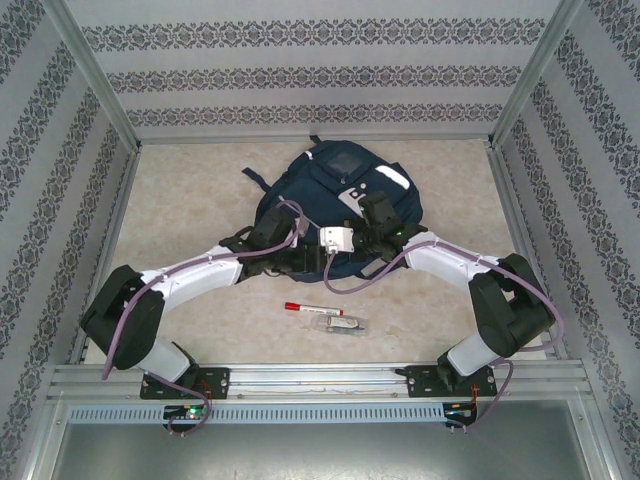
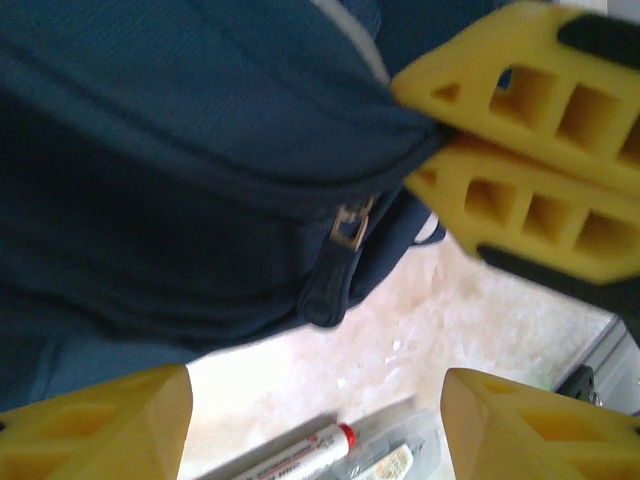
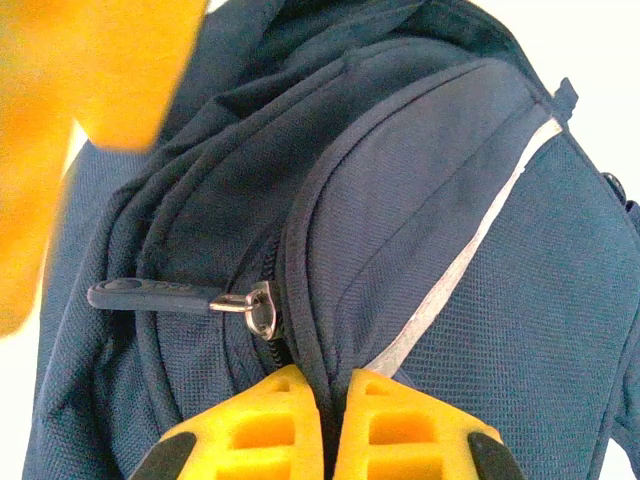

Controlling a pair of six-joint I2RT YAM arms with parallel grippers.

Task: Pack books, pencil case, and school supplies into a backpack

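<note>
Both grippers sit at the near edge of the backpack: the right gripper pinches its blue fabric beside a zip pull, while the left gripper gapes wide just beside it. Beneath spreads a beige mottled table, walled by patterned wallpaper. The backpack lies mid-table under both grippers; the red-capped marker and a clear-wrapped item lie nearer the arm bases.

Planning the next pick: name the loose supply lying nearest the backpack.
The white marker with the red cap; the clear-wrapped item lies beside it, farther from the backpack.
</note>
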